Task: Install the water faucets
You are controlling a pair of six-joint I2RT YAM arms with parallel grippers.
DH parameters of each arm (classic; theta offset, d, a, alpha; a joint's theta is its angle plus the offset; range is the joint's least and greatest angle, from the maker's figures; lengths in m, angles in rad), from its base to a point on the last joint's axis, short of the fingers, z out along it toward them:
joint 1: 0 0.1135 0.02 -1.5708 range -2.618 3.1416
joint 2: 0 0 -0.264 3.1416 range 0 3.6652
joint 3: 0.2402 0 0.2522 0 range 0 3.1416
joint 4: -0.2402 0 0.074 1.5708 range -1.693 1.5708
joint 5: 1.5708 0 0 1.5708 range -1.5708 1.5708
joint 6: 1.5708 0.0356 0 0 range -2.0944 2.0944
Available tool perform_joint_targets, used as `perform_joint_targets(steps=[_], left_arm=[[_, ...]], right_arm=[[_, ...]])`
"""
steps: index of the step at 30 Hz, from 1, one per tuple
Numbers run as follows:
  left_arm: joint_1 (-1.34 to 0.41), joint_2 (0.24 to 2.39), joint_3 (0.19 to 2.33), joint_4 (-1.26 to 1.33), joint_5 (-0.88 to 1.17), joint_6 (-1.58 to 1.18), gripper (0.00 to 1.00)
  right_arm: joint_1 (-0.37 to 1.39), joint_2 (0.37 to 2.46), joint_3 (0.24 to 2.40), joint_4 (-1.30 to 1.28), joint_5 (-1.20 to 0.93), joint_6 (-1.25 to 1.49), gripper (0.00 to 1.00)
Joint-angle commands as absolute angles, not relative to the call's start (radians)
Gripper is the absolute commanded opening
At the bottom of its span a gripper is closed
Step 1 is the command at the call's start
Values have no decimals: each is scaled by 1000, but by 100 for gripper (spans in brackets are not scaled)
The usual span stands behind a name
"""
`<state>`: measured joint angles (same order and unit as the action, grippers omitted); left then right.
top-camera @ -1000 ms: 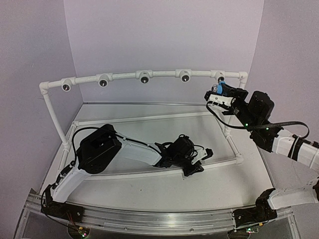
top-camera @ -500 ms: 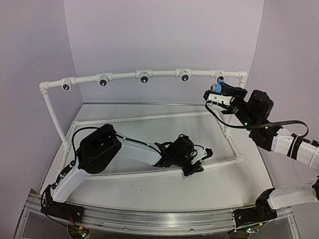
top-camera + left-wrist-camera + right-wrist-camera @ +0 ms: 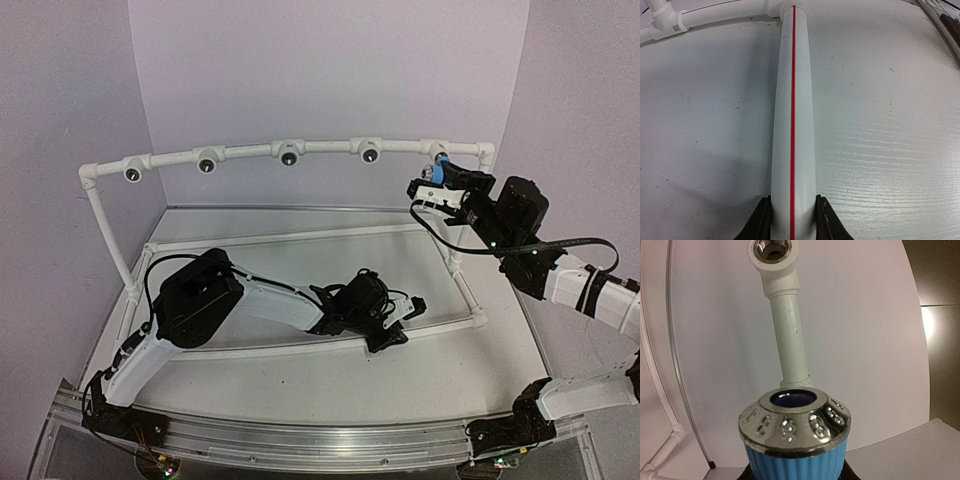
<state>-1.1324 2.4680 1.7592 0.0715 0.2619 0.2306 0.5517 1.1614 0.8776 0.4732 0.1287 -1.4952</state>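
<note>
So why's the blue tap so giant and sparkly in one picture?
Right wrist view: the lens is very close, so the blue faucet fills the bottom and its silver ring glints. Top view: it looks tiny. Left wrist view: the white pipe widens toward the lens, soft shadow on its left.

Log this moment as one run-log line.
left gripper: shut on white base pipe | right gripper: shut on blue faucet | blue faucet at rightmost rail fitting, seating unclear

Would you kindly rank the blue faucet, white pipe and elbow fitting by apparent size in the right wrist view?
1. blue faucet, largest, but nearest the camera.
2. white pipe.
3. elbow fitting, nearly the pipe's size.
</note>
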Motion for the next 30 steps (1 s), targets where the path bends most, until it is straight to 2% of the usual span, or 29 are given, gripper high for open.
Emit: perform_joint_targets(steps=[1,18,30], left_arm=[[-1144,2471,1710,-22,342,283,0],[-1144,2473,1711,-22,342,277,0],[-1144,2470,1700,-23,342,270,0]], right_arm=[[525,1152,913,554,143,-1481,0],[484,1169,898,560,124,-1392,0],[531,1232,866,628,223,-1321,0]])
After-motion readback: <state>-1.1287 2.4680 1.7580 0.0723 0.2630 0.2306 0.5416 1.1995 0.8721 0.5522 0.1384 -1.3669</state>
